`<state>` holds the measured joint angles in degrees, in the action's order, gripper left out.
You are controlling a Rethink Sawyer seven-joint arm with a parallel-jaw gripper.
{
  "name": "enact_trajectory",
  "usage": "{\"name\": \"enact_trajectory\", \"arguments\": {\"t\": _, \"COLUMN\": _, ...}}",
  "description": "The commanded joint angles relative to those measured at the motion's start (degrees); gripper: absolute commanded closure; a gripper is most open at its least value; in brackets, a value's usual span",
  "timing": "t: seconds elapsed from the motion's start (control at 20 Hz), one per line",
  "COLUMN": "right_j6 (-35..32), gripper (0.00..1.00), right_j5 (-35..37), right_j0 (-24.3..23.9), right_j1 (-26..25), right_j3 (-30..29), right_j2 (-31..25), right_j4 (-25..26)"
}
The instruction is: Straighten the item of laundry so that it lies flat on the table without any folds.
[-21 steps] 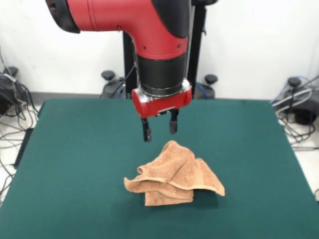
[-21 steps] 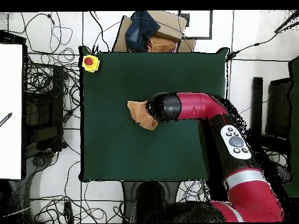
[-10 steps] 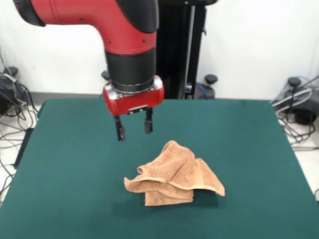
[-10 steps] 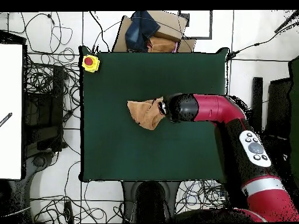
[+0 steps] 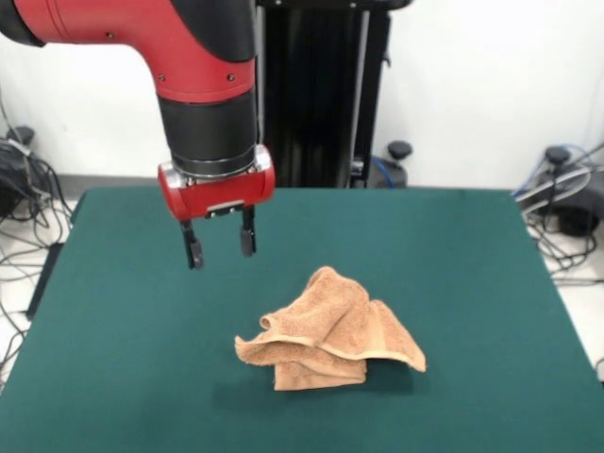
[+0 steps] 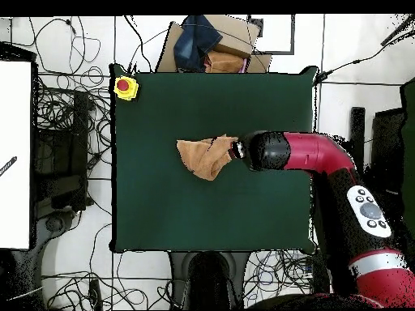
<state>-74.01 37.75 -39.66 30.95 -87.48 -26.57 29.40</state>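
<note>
Towel (image 5: pixel 328 332) is seen bunched in a crumpled heap near the middle of the green bench (image 5: pixel 472 283), with several layers folded over one another. One pointed corner is stretched out just above the felt toward the right of the front view, while a curled hem is raised along the left side of the heap. A rounded hump of cloth is stood up at the back of the pile. In the overhead view the towel (image 6: pixel 204 156) is shown as an uneven patch, well inside the bench (image 6: pixel 162 210) edges on every side.

The gripper (image 5: pixel 220 243) is held in the air above the bench, to the left of the towel in the front view and apart from it; no cloth is touched. Its two dark fingers (image 5: pixel 192 248) are pointed straight down and are spread, with a clear gap of green felt visible between them and nothing pinched. They are hung below a red wrist block, which is carried by a black and red arm (image 5: pixel 179 57) entering from the upper left of the front view.

In the overhead view the arm (image 6: pixel 324 158) is reached across the bench from the right side, and its black end is placed just beside the towel's right edge; the fingers themselves are hidden under it there.

A yellow box with a red button (image 6: pixel 125 86) is set at one corner of the bench. Cables are scattered over the floor around the bench.
</note>
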Motion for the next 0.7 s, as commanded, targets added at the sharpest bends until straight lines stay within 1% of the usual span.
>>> {"name": "enact_trajectory", "arguments": {"t": 0.05, "right_j6": 12.52, "gripper": 0.0, "right_j5": 7.36, "right_j0": 1.87, "right_j1": -2.99, "right_j3": 2.4, "right_j2": -4.5, "right_j4": 3.22}}
{"name": "enact_trajectory", "arguments": {"t": 0.25, "right_j6": 11.98, "gripper": 0.0, "right_j5": 8.23, "right_j0": 2.01, "right_j1": -2.26, "right_j3": 2.04, "right_j2": -4.63, "right_j4": 2.47}}
{"name": "enact_trajectory", "arguments": {"t": 0.45, "right_j6": 11.15, "gripper": 0.0, "right_j5": 9.61, "right_j0": 2.92, "right_j1": -2.26, "right_j3": 3.15, "right_j2": -4.39, "right_j4": 2.13}}
{"name": "enact_trajectory", "arguments": {"t": 0.7, "right_j6": 10.99, "gripper": 0.0, "right_j5": 13.27, "right_j0": 3.95, "right_j1": -2.53, "right_j3": 5.76, "right_j2": -4.36, "right_j4": 1.66}}
